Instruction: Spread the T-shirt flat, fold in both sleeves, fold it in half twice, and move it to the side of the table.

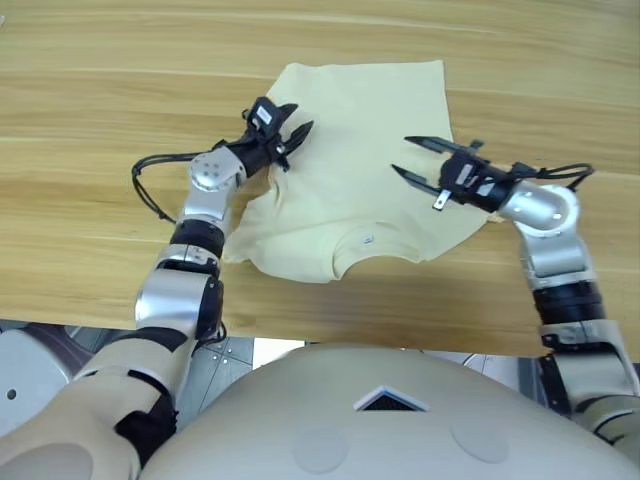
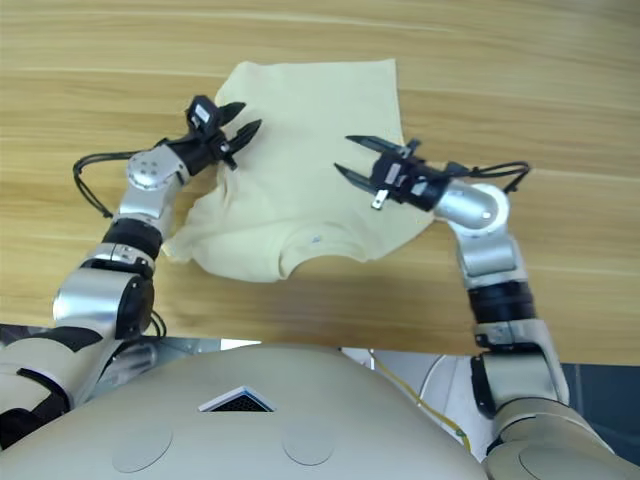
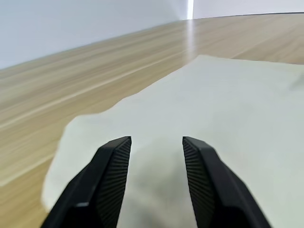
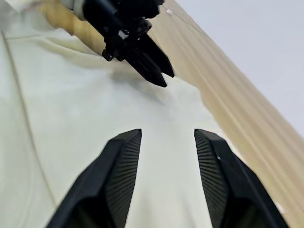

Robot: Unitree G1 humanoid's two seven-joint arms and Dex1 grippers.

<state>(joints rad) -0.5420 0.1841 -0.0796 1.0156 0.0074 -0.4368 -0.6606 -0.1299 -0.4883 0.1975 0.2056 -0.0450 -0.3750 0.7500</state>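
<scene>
Closest in, bare near strip of table [image 1: 80, 270], then collar end of T-shirt [image 1: 350, 190], neck opening toward robot, hem at far side. Pale yellow, spread mid-table, body mostly flat. Left side bunched and wrinkled by left shoulder, right sleeve partly hidden under right arm. Judged early in task: spreading close to done, left edge needing smoothing. No clean sleeve fold visible. Both halvings and move to table side not yet done. Left tool [image 1: 302, 116] over far-left edge of shirt, jaws parted a moderate way, holding nothing; can't tell if touching cloth. Right tool [image 1: 400, 153] above right half of shirt, jaws partly open, empty, pointing left toward left tool. Shirt beneath and between both tools, cloth seen through both jaw gaps in wrist views. Likely next: pinch on a sleeve or edge.
</scene>
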